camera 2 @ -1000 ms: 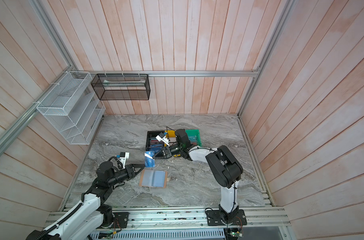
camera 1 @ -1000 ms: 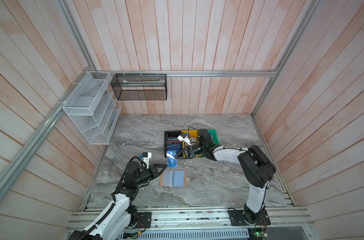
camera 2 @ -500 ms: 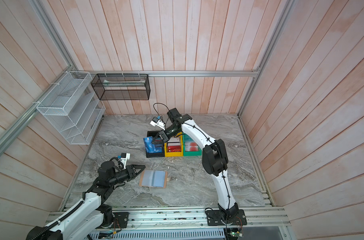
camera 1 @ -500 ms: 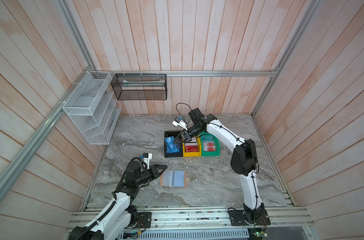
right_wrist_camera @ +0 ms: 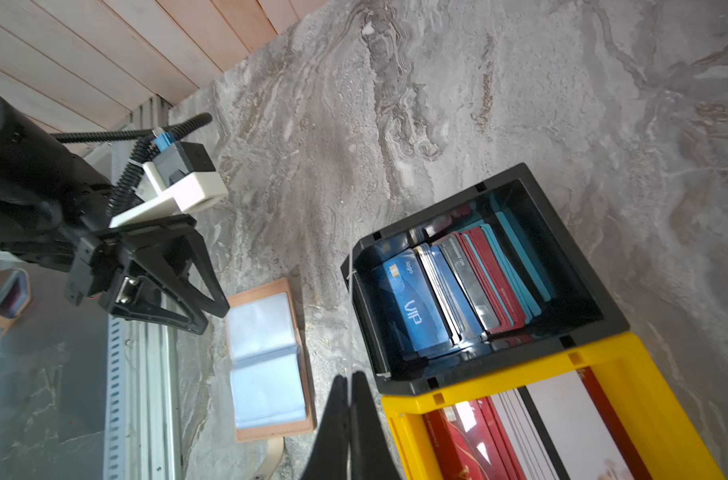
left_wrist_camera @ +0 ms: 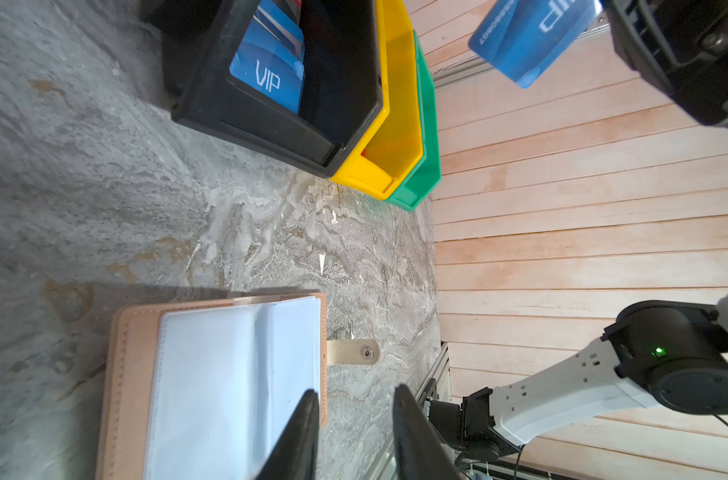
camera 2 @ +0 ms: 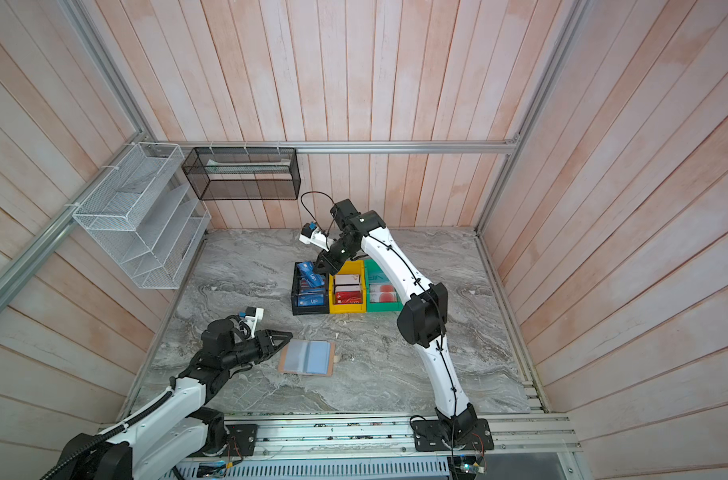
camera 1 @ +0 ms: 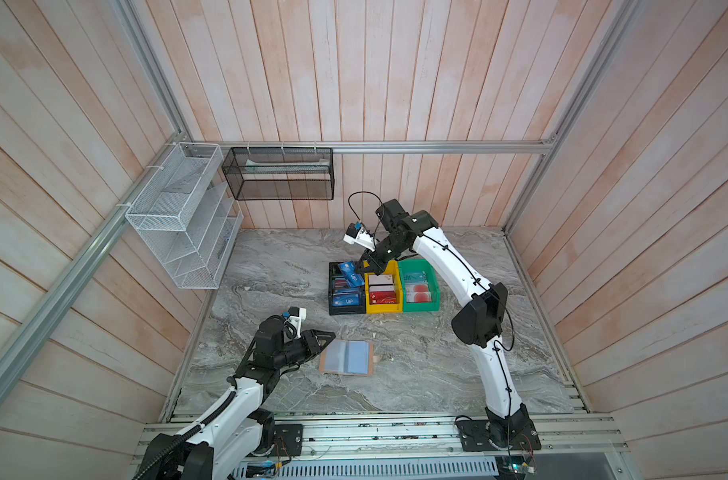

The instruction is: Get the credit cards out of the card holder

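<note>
The tan card holder (camera 1: 347, 357) (camera 2: 308, 357) lies open on the marble table, its clear sleeves looking empty in the left wrist view (left_wrist_camera: 229, 374) and the right wrist view (right_wrist_camera: 266, 357). My left gripper (camera 1: 327, 336) (left_wrist_camera: 354, 415) hovers at the holder's edge, open, with nothing between its fingers. My right gripper (camera 1: 363, 267) (camera 2: 320, 268) (right_wrist_camera: 349, 382) is shut on a blue "VIP" credit card (camera 1: 351, 272) (left_wrist_camera: 528, 37), held above the black bin (camera 1: 345, 309). In the right wrist view that card shows only as a thin edge.
Black, yellow (camera 1: 383, 307) and green (camera 1: 420, 305) bins stand side by side at the table's back, filled with several cards (right_wrist_camera: 457, 291). A white wire rack (camera 1: 179, 216) and a black mesh basket (camera 1: 279, 174) hang on the walls. A metal rail (camera 1: 374, 432) runs along the front.
My right arm lifted the blue card from low in front of the black bin to above the bins' back edge, and is still moving. The left arm has moved a little.
</note>
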You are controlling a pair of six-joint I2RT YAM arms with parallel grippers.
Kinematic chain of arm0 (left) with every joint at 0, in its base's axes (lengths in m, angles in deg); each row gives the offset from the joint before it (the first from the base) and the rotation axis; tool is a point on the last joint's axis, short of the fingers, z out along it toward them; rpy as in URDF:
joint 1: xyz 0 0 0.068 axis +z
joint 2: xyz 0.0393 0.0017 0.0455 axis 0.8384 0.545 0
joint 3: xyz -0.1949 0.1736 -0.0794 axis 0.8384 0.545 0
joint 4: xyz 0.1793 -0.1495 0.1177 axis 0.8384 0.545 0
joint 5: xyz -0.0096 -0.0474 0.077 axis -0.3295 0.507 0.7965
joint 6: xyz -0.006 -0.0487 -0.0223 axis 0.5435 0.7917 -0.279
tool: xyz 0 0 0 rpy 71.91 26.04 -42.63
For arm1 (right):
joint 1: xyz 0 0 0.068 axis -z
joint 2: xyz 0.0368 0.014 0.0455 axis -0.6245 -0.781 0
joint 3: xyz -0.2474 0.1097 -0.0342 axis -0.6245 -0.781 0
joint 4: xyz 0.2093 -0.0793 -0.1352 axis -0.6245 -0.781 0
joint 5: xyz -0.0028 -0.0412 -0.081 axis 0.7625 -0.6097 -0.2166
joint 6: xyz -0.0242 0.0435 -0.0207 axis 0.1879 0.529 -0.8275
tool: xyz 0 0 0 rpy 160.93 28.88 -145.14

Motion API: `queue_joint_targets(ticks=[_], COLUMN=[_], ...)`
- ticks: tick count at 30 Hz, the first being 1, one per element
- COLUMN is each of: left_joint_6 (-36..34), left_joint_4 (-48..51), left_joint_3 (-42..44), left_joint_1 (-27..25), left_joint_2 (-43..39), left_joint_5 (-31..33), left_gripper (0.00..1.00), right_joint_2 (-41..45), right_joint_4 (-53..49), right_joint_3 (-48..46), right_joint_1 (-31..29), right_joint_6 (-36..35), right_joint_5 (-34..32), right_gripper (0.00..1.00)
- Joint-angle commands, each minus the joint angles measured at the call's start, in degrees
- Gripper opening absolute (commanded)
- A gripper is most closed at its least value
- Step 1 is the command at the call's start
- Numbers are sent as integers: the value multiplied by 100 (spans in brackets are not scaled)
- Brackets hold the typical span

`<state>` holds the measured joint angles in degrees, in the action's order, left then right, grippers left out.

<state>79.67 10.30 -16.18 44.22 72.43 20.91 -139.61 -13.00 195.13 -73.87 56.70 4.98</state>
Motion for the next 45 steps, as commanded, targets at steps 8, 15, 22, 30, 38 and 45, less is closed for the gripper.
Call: queue_joint_targets(ticks=[8, 15, 22, 30, 38, 45], left_joint_6=[-170, -203, -258, -282, -319, -319], left_joint_4=[-47, 13, 23, -102, -118, -105], left_joint_3=[-114, -68, -91, -115, -154, -113], left_joint_1=[36, 36, 36, 44, 45, 49], left_joint_2=[166, 113, 181, 385, 465, 439], left_joint_5=[-120, -137, -111, -129, -137, -129], left_gripper=[33, 33, 33, 33, 33, 33], right_joint_2=[323, 41, -42, -199, -240, -372], right_joint_4=[-44, 67, 290, 474, 566, 588], right_joint_3=[-495, -816, -1168, -1258, -1240, -1240], right_joint_1=[-850, -1165, -1195, -1241, -1316, -1354], right_joint_6=[-1330, -1469, -1504, -1520, -1564, -1612], right_joint_5=[-1913, -2762, -3272, -3646, -3684, -3743], right_gripper=[0, 0, 0, 0, 0, 0])
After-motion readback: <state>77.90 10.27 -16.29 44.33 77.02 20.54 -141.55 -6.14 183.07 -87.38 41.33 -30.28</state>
